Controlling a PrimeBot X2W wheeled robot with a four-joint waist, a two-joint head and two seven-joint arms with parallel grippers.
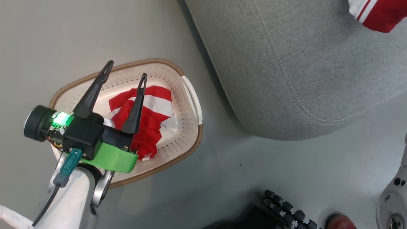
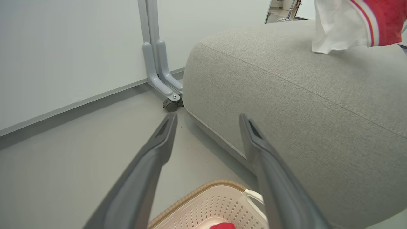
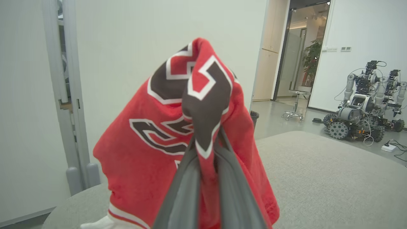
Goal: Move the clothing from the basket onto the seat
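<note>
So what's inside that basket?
The basket holds a crumpled red garment with white stripes. The open left gripper above hides part of it, and anything beneath the cloth is covered.

I'm getting bright, even, diffuse light. A soft shadow lies on the floor [image 1: 222, 165] along the edge of the seat [image 1: 286, 79]. Beyond the seat, detail looks crisp.
</note>
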